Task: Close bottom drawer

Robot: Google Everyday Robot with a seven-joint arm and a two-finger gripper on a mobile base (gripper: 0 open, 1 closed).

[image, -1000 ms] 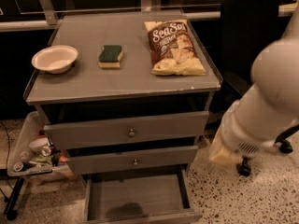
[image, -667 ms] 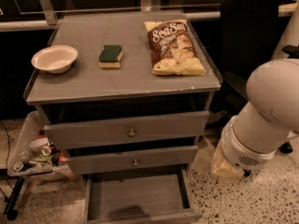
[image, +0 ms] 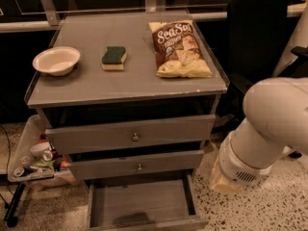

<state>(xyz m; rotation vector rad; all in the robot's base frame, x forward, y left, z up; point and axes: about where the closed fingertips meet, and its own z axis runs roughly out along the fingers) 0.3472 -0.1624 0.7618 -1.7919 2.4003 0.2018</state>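
Observation:
The bottom drawer (image: 139, 207) of the grey cabinet is pulled far out and looks empty. Its front panel (image: 149, 224) lies at the frame's lower edge, and its knob is out of view. The middle drawer (image: 138, 164) and top drawer (image: 134, 134) above it are slightly out, and their knobs show. My white arm (image: 269, 129) hangs at the right of the cabinet, with a joint (image: 236, 170) level with the bottom drawer's right side. My gripper is in view, beside the bottom drawer.
On the cabinet top (image: 86, 83) lie a white bowl (image: 56, 60), a green and yellow sponge (image: 114, 57) and a chip bag (image: 179, 48). A bin of clutter (image: 36, 160) stands at the left and a dark chair (image: 260, 37) at the back right. The floor is speckled.
My arm has sunk lower at the cabinet's right side. The drawers and the things on top have not moved.

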